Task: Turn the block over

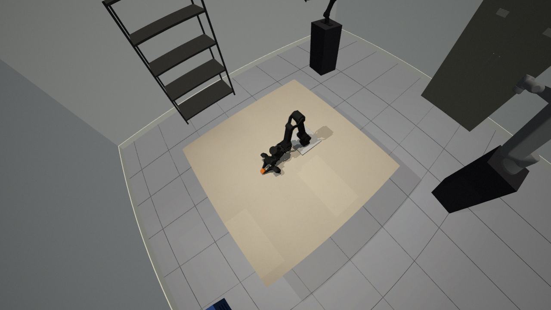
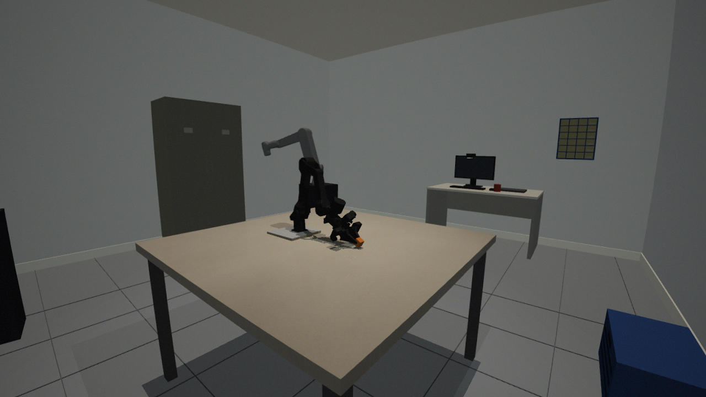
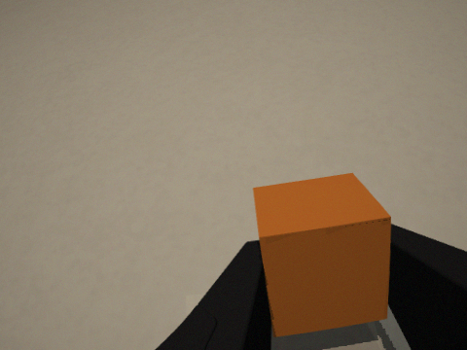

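Jaws: clenched on the plain orange cube block (image 3: 322, 253), black arm (image 1: 286, 134) bent low.
Block: pinched just above the beige wooden desk (image 2: 276, 281).
Markings: no writing readable on visible faces.

I see the block (image 3: 322, 253), a plain orange cube, clamped between the black fingers of the gripper (image 2: 356, 239), low over the table (image 2: 305, 296) near its middle. Two faces visible in wrist view, both unmarked. From the outside views I cannot tell whether it touches the table
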